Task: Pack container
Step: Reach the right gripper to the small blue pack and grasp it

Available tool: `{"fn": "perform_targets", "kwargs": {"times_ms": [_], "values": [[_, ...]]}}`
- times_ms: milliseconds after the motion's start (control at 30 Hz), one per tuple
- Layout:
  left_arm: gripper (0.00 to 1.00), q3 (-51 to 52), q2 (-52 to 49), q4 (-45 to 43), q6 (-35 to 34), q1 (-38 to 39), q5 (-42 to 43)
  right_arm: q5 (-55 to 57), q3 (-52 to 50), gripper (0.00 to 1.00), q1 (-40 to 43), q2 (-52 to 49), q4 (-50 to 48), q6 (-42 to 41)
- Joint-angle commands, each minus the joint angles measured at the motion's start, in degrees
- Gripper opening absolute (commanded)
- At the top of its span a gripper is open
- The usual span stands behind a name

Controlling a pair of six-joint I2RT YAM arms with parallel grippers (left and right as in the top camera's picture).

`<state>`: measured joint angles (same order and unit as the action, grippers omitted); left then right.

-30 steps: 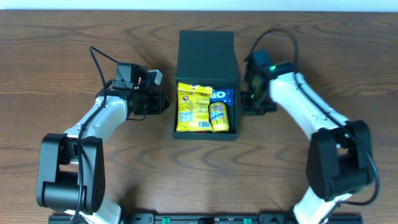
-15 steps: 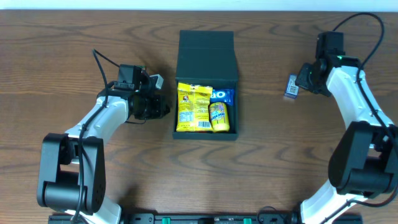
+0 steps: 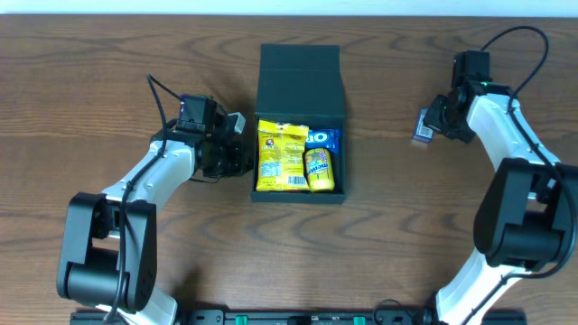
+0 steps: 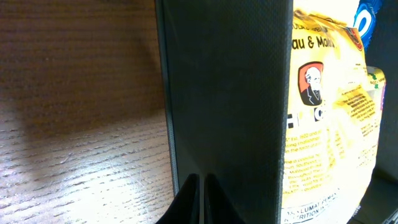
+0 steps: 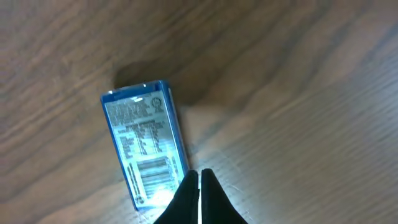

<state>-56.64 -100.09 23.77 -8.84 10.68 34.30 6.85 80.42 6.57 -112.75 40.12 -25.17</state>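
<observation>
Container (image 3: 301, 81) stands in the middle of the table (image 3: 90, 72), with its flap lid open and lying away from the robot. Inside it I see a large yellow snack packet (image 3: 282, 155), a blue packet (image 3: 323, 138) behind it and a small yellow packet (image 3: 317, 170) at the right side.

The left gripper (image 3: 237, 161) is at the left outer wall of the container. In the left wrist view its fingers are pressed together, with nothing between them, and the tips seem to touch this wall. I think it steadies the box, or maybe only waits there.

The right gripper (image 3: 436, 116) is well to the right of the container, over a small blue packet with a label (image 3: 421, 126) that lies flat on the wood. In the right wrist view its fingers are also together, with the tips over the near end of this packet (image 5: 144, 143), and they do not pinch it.

In my judgement the step in hand is to collect this loose packet. For the next move the right fingers must first spread, then come down on both sides of the thin packet and close on it. After that the packet has to travel left, to the free space inside the container. The lid is not yet closed.
</observation>
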Motion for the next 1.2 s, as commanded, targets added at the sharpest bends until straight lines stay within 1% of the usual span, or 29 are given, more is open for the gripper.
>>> {"fn": "perform_targets", "kwargs": {"times_ms": [0, 267, 333, 367, 400, 433, 467, 500, 533, 633, 733, 800, 933, 1100, 1167], "values": [[0.06, -0.52, -0.39, 0.31, -0.22, 0.17, 0.04, -0.42, 0.44, 0.07, 0.11, -0.85, -0.96, -1.9], [0.06, -0.52, -0.39, 2.8, -0.22, 0.24, 0.2, -1.55, 0.44, 0.04, 0.15, -0.85, -5.25, -3.82], [0.06, -0.52, -0.39, 2.8, -0.22, 0.22, 0.22, -2.67, 0.44, 0.06, 0.11, -0.85, -5.25, -4.17], [0.06, -0.52, -0.39, 2.8, -0.22, 0.22, 0.22, -3.37, 0.44, 0.1, 0.11, -0.85, -5.25, -4.17], [0.06, -0.52, -0.39, 2.8, -0.22, 0.22, 0.2, -4.0, 0.44, 0.2, 0.11, -0.85, -5.27, -4.17], [0.06, -0.52, -0.39, 2.8, -0.2, 0.22, 0.2, -4.48, 0.44, 0.43, 0.11, -0.85, -5.22, -4.15], [0.06, -0.52, -0.39, 2.8, -0.2, 0.22, 0.17, -4.87, 0.44, 0.54, 0.11, -0.85, -5.2, -4.15], [0.06, -0.52, -0.39, 2.78, -0.17, 0.22, 0.11, -5.25, 0.44, 0.61, 0.11, -0.85, -5.03, -4.13], [0.06, -0.52, -0.39, 2.8, -0.17, 0.22, -0.07, -5.66, 0.44, 0.65, 0.11, -0.85, -4.96, -4.13], [0.06, -0.52, -0.39, 2.73, -0.17, 0.22, -0.24, -5.81, 0.44, 0.74, 0.11, -0.85, -4.94, -4.15], [0.06, -0.52, -0.39, 2.71, -0.15, 0.22, -0.26, -5.84, 0.42, 0.74, 0.11, -0.85, -4.98, -4.13], [0.06, -0.52, -0.39, 2.4, -0.17, 0.22, -0.26, -6.01, 0.42, 0.73, 0.09, -1.2, -5.05, -3.89], [0.06, -0.52, -0.39, 1.77, -0.17, 0.22, -0.26, -9.42, 0.42, 0.71, 0.09, -3.02, -4.72, -0.68], [0.06, -0.52, -0.39, 1.7, -0.17, 0.22, -0.24, -9.97, 0.42, 0.71, 0.11, -4.57, -3.89, 2.14], [0.06, -0.52, -0.39, 1.7, -0.17, 0.22, -0.26, -9.66, 0.42, 0.69, 0.11, -4.57, -3.87, 2.99]]}}
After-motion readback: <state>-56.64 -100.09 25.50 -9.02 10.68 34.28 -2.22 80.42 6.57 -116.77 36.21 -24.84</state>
